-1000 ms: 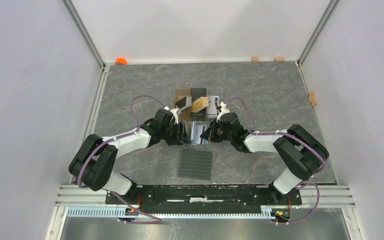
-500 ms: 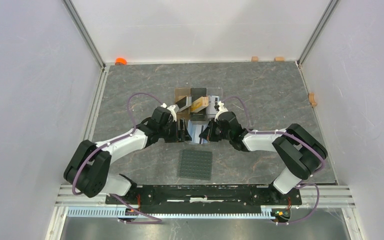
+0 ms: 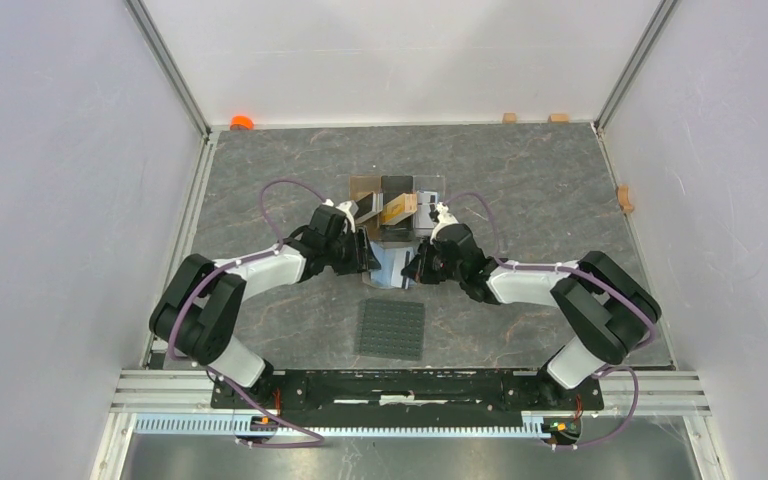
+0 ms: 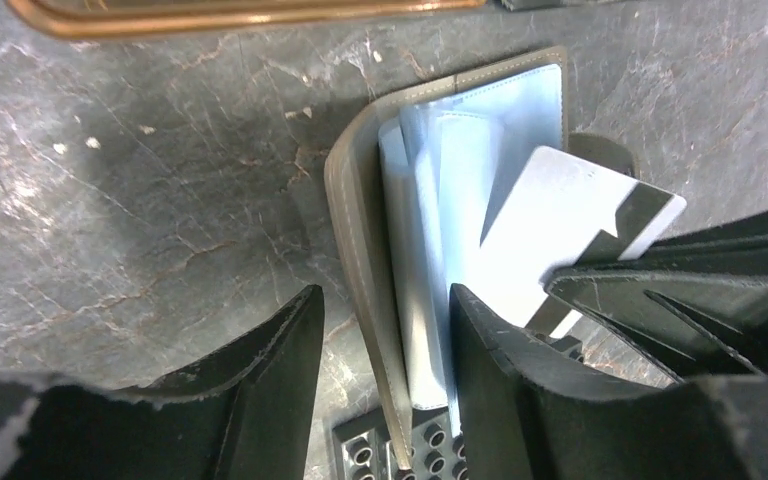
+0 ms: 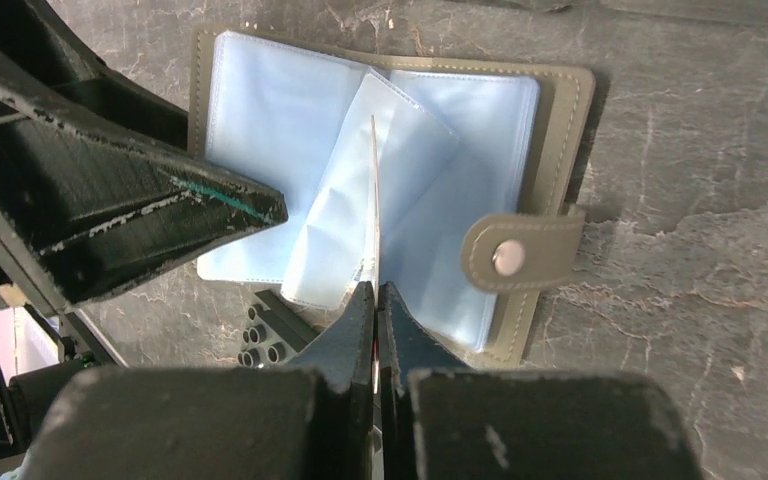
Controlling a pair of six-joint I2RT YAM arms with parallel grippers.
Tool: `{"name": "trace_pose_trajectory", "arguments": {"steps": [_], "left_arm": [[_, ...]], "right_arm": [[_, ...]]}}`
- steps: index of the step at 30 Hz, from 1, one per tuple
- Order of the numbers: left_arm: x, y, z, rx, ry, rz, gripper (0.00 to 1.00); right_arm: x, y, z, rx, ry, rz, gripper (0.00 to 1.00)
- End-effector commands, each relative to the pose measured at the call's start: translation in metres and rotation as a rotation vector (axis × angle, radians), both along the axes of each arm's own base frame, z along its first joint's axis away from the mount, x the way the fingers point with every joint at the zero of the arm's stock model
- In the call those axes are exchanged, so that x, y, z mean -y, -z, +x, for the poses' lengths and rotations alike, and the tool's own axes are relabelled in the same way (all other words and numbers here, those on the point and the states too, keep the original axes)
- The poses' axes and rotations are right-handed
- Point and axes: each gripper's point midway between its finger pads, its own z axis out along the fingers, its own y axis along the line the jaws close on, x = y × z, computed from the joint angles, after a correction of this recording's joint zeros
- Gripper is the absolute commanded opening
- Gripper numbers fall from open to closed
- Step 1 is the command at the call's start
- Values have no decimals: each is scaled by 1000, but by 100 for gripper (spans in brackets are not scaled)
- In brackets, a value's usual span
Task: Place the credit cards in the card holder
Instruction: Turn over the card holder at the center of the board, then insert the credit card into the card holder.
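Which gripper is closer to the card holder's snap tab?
Right. The right gripper, pinching the silver card, sits just beside the snap tab; the left gripper straddles the card holder's opposite cover.

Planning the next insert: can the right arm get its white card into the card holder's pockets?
Likely yes: card holder lies open, pockets fanned beneath the white card; left fingers straddle its cover, beside the path.

The card holder [image 5: 566, 130] is olive-taupe, its pockets [image 5: 260, 100] pale blue. The card [image 4: 550, 222] is silver-white, black-striped; the table [image 3: 260, 165] dark grey, pale-veined.
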Motion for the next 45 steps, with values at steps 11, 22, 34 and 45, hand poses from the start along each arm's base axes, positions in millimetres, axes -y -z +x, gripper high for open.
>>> {"name": "trace_pose_trajectory", "arguments": {"steps": [11,22,34,45], "left_arm": [[27,-17,20,56,55,-190,20],[34,-17,5,41,96,-266,2],[34,-5,5,26,91,-264,4],[22,8,5,29,90,-172,20]], "right_arm": [[23,-31,13,125,49,-114,0],[46,-98,25,275,132,-144,0],[-2,-69,18,139,1,71,0],[11,-21,10,-24,13,133,0]]}}
